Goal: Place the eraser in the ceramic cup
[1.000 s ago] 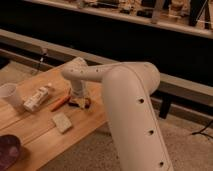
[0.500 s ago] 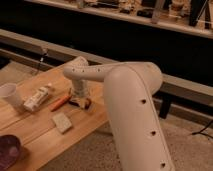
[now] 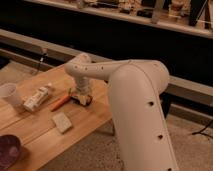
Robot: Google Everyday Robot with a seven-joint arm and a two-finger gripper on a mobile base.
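The white ceramic cup [image 3: 10, 95] stands at the left edge of the wooden table [image 3: 35, 136]. My gripper [image 3: 81, 98] hangs from the big white arm, low over the table's right part, right of the orange pen [image 3: 61, 102]. A small dark thing with an orange spot is part of the gripper itself, and I cannot tell whether the eraser is held.
A white labelled tube [image 3: 37, 98] lies between cup and pen. A beige speckled block [image 3: 62, 122] lies nearer the front edge. A dark purple bowl [image 3: 7, 151] sits at the front left corner. A dark counter runs behind the table.
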